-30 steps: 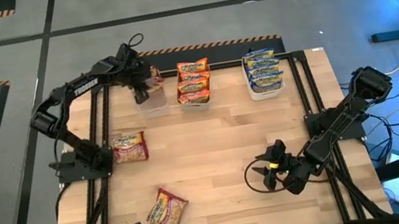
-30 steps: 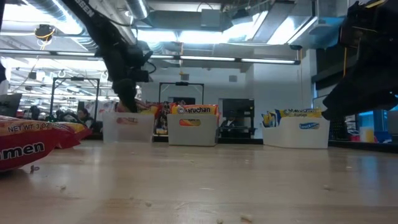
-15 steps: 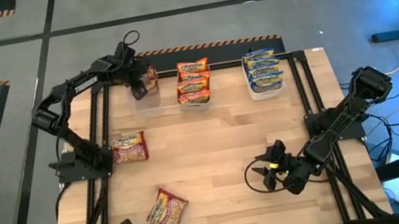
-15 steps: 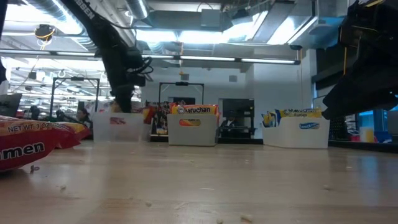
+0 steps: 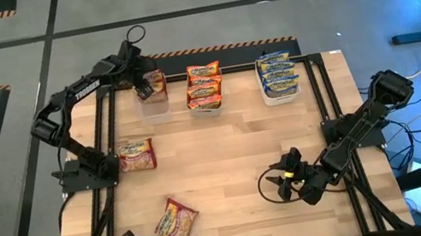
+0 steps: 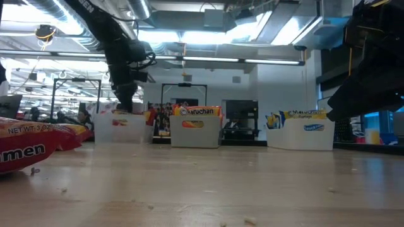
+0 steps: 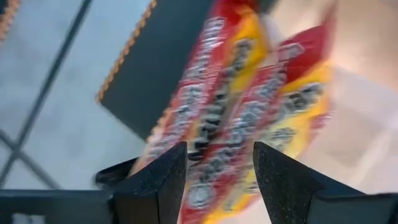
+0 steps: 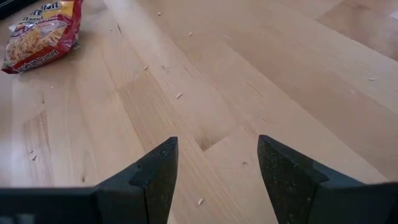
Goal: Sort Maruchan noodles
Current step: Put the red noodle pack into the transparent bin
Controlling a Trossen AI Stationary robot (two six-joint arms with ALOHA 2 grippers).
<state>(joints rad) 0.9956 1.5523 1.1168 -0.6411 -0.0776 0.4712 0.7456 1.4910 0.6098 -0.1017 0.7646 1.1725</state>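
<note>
Red crinkly plastic ramen packets (image 5: 154, 84) sit in the clear tub (image 5: 158, 108) at the worktop's (image 5: 226, 158) far edge, apparently released; left tool (image 5: 141, 83) hovers there with fingers apart, right tool (image 5: 285, 183) parted above bare wood.

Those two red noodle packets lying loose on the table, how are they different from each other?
The upper red packet lies close to the left arm's base, squared with the table edges; the lower red packet lies nearer the front edge, turned at a slant. The upper one looks deeper red, the lower one paler and pinker with more yellow showing. Both lie flat on the bare wood, outside the tubs, with neither tool touching them.
</note>
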